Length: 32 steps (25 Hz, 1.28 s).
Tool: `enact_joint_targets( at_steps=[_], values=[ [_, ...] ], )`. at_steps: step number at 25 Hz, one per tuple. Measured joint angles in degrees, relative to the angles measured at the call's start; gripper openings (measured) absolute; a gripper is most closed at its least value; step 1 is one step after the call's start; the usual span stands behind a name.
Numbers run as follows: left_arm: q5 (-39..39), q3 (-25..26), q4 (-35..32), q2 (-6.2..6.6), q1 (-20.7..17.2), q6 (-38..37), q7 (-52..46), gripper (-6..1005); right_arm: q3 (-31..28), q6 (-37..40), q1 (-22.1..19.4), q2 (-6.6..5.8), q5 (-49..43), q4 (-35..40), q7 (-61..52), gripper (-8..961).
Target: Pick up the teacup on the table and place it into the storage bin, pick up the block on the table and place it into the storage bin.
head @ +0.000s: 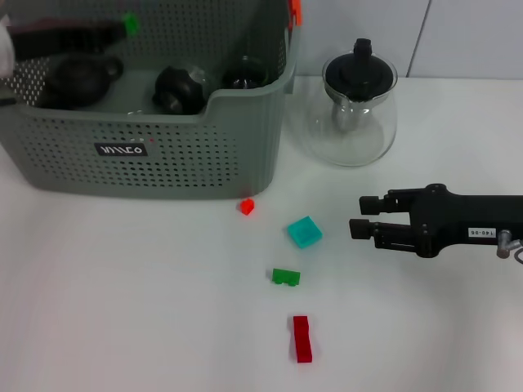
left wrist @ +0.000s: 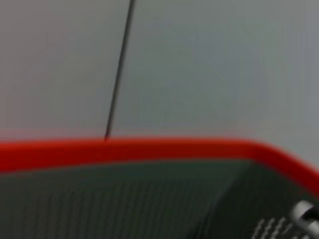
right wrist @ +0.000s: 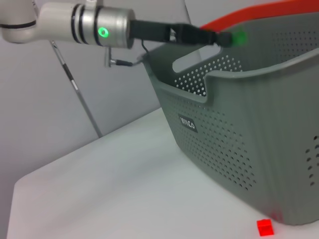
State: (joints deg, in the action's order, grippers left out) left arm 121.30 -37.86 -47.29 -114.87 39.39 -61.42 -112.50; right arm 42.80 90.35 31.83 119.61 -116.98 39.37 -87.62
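Left hand [head: 122,26] is up over the storage bin [head: 163,155] at the far left, pinching a small green block [head: 131,23]. Inside the bin, 3 dark teacups [head: 178,88] sit along the floor. Right hand [head: 366,217] hovers low at the right with its fingers apart and nothing between them, near a teal block [head: 304,232]. On the white worktop [head: 122,310]: a tiny red cube [head: 247,207] by the bin's near corner, a green brick [head: 286,277], a red brick [head: 302,338]. A glass teapot [head: 353,106] stands right of the bin.

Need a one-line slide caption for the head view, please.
Right gripper open beside teal block; left gripper holds green block over storage bin.
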Motion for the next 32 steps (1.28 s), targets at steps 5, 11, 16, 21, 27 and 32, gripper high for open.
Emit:
enact_joint_targets(
  at_steps=[5,11,16,21,27,32],
  values=[
    [-0.8,-1.2,-4.3,-2.58,-1.9,1.8,-1.0,260,0.0,0.0,0.2,-0.05,0.0,0.0,0.0,520],
    [-21.6,4.1,-9.8,-5.06,-11.7,-11.7,7.2,318,0.0,0.0,0.2,-0.08,0.0,0.0,0.0,521],
    [-30.6,11.5,3.1,-4.41,-19.0,-35.5,27.7,520,-0.3,0.0,-0.1,-0.09,0.0,0.0,0.0,521],
    [-18.9,11.6,12.2,-7.32,-25.3,-42.3,56.9,613,-0.8,-0.1,0.0,-0.08,0.0,0.0,0.1,521],
    [-8.4,2.0,22.5,-9.39,-24.1,-33.4,68.6,634,-0.8,-0.1,0.2,-0.07,0.0,0.0,0.0,521],
    [-7.2,-3.8,28.5,-9.57,-18.6,-25.1,68.7,636,-0.8,0.1,0.1,0.0,0.0,0.0,0.0,522]
  ],
)
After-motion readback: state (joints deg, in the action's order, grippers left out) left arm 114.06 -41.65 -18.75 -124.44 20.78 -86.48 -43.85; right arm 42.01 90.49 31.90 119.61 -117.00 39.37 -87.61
